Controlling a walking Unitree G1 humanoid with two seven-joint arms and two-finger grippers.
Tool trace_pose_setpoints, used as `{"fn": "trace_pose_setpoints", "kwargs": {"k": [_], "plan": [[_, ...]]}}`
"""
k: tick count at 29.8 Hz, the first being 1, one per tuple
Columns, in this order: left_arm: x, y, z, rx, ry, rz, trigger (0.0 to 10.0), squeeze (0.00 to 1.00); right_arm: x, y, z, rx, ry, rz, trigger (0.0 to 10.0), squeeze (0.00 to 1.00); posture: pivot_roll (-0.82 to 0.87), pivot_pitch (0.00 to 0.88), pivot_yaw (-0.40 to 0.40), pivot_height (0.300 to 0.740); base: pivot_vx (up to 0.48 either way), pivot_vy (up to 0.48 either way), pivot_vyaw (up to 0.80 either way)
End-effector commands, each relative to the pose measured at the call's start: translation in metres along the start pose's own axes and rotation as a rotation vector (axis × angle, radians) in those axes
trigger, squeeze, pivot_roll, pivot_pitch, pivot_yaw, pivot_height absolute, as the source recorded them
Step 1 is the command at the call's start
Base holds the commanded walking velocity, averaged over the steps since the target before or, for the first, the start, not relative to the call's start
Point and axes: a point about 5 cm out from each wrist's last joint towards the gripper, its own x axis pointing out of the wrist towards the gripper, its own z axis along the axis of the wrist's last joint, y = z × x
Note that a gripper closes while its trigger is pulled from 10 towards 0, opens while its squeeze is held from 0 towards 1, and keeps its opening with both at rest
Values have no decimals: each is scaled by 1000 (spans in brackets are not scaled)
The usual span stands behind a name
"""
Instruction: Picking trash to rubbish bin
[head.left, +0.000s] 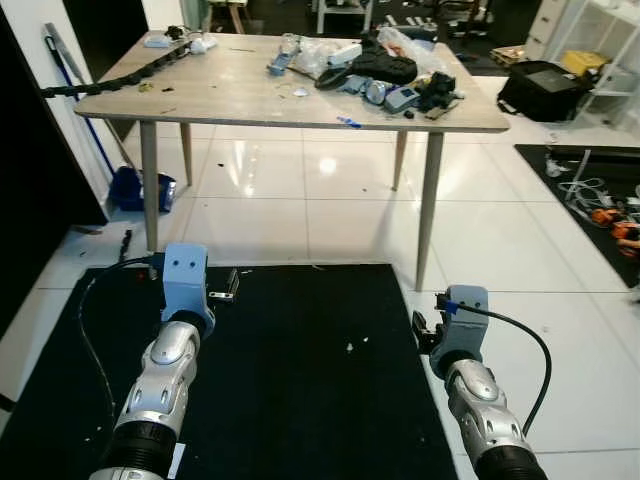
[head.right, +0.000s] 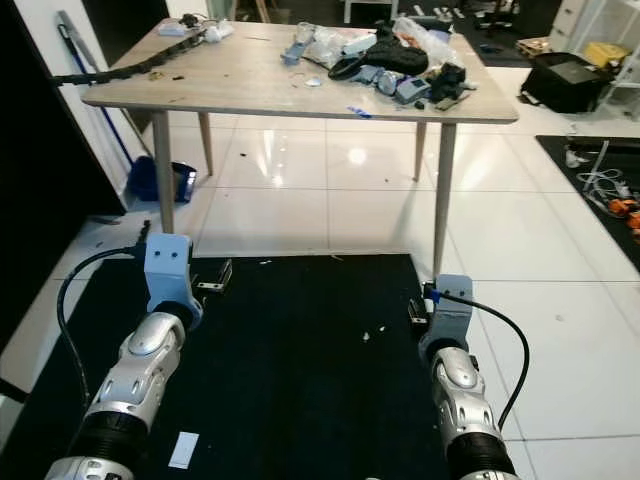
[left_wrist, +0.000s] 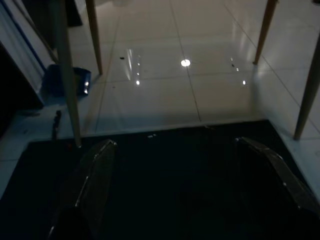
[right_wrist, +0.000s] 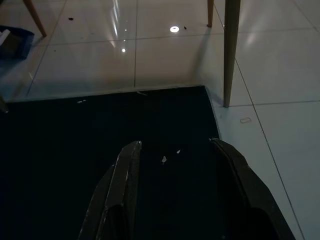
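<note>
Step in hand, as judged: approach and pick a target; no piece of trash is held yet and no rubbish bin can be made out, so the task looks barely begun; to do this well, settle on one scrap first, bend so the head camera keeps it in sight, bring one gripper straight down over it with fingers spread to either side, and close only once the tips reach the mat, since the scraps look thin and flat and will likely slip out of a shallow pinch. Left gripper (left_wrist: 187, 165) held forward and low over the black mat (head.left: 300, 360), fingers wide apart, nothing between them; right gripper (right_wrist: 175, 175) likewise forward over the mat near its right edge, fingers apart, empty. Nearest candidates: small white scraps (right_wrist: 163, 159) on the mat, just ahead of the right gripper and lying between the lines of its two fingers in the right wrist view; the same speck (head.left: 349, 347) sits between the two arms, nearer the right one; a flat white slip (head.right: 183, 449) lies on the mat close beside the left forearm, behind the left gripper, awkward to reach. Further off, the counter (head.left: 230, 95) stands beyond the mat, carrying a heap of bags and clutter (head.left: 375, 65) at its far right, well apart from both grippers; reaching that would need walking forward; the right gripper on the near scraps seems the cheaper first move.
</note>
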Motion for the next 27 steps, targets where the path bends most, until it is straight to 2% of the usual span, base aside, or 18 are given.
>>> {"fn": "trace_pose_setpoints", "kwargs": {"k": [1,11,19,27], "plan": [[-1,-1,-6,4,22,-1,10000,0,0,-3,0,7,6,-10,10000,0,31,113,4,740,304,0,0],[-1,-1,-5,2,20,3,10000,0,1,-2,5,15,-19,-2,10000,0,29,119,1,740,305,0,0],[-1,-1,-5,-2,18,5,10000,0,3,3,18,46,-87,20,10000,0,29,120,-2,740,305,0,0],[1,-2,0,-7,4,5,10000,0,5,2,26,21,-121,16,10000,0,28,119,-3,740,305,0,0]]}}
